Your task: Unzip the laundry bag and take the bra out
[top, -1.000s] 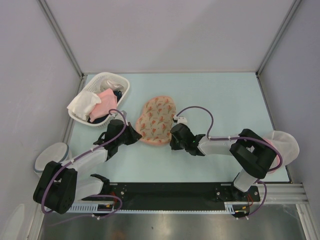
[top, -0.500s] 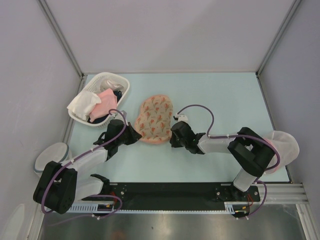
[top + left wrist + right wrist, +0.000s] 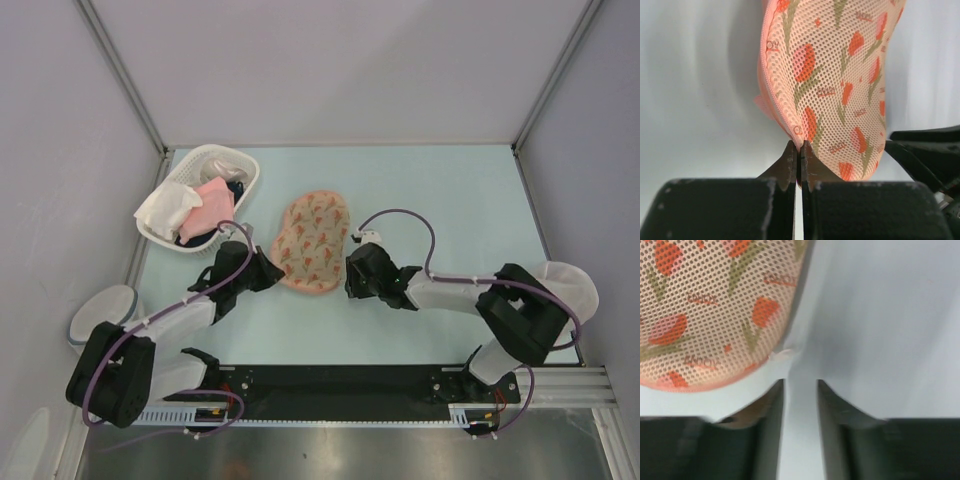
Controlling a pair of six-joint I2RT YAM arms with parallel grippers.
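- Found the left gripper (image 3: 799, 152) nearest, clamped flat on the near rim of the laundry bag (image 3: 840, 75). Seam nipped between the fingers with no gap left, mesh tenting up from the pinch.
- Caught the right gripper (image 3: 800, 390) just off the bag's right edge, fingers a narrow slit apart and holding nothing, only bare table (image 3: 880, 315) between them.
- Spotted a small pale tab (image 3: 784, 355) on the rim just ahead of those fingertips, near but not touching.
- Checked against half a second back: saw the right gripper drawn off a touch toward the near right, away from the rim. Saw the bag little changed in shape, lying roughly where it lay a second ago.
- Judged that as a lost or missed hold on the tab, not a clean pull. Saw no opened gap along the rim in any view, so most likely still zipped, and barely started on the task.
- Made out no bra anywhere outside the pouch. Presumed it still inside, though saw nothing dark through the mesh.
- Reckoned the next move calls for opening the right fingers wider and moving them away, with the left pinch let go too.
- Noted, farther back on the left, the white basket (image 3: 215, 150) with a pink cloth (image 3: 207, 205) and a white cloth (image 3: 165, 208), touched by neither gripper.
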